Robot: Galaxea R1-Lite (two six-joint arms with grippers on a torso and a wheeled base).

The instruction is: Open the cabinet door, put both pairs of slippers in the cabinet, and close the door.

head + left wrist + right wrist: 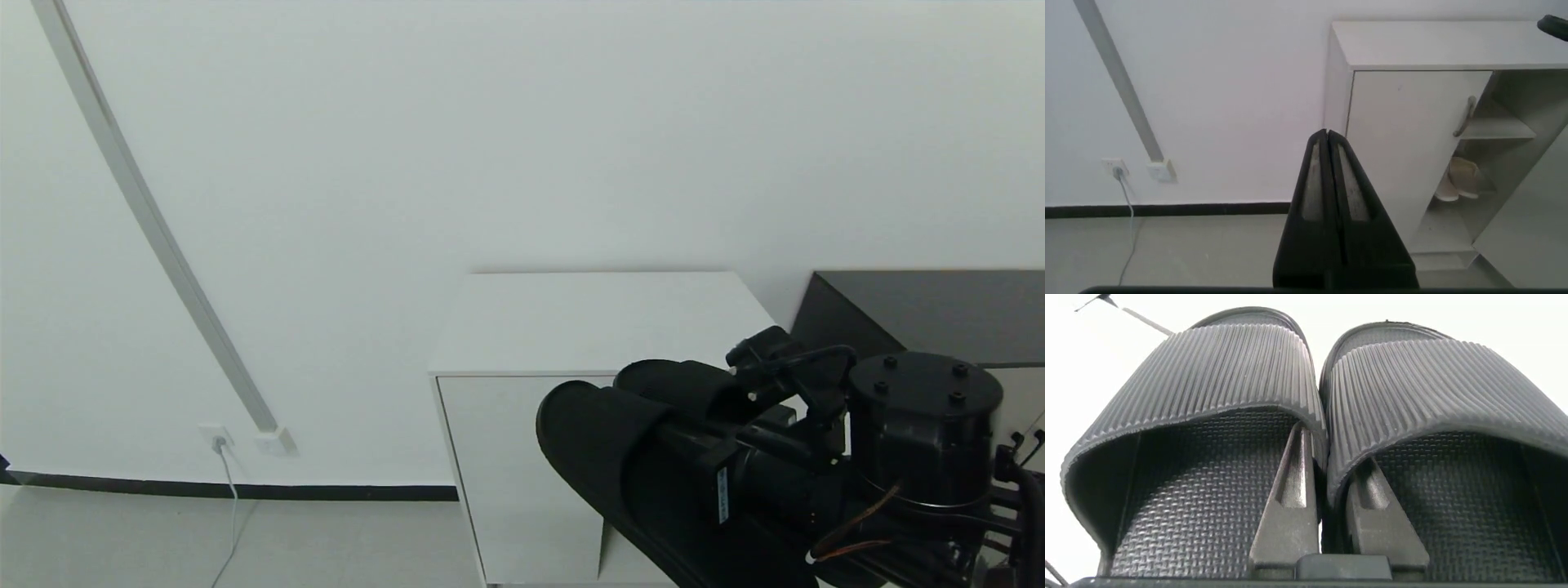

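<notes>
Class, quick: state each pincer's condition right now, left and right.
Left pincer: shut, holding nothing.
Right pincer: shut on the black slippers.

The black slippers [1233,384] I hold look like matt, rubbery foam: ribbed straps, rough cross-hatched footbeds. My right pincer [1335,449] has fingers [1286,506] of smooth dark plastic. The cabinet [588,322] is smooth, matt white board; its door handle [1464,117] looks like dull metal.
</notes>
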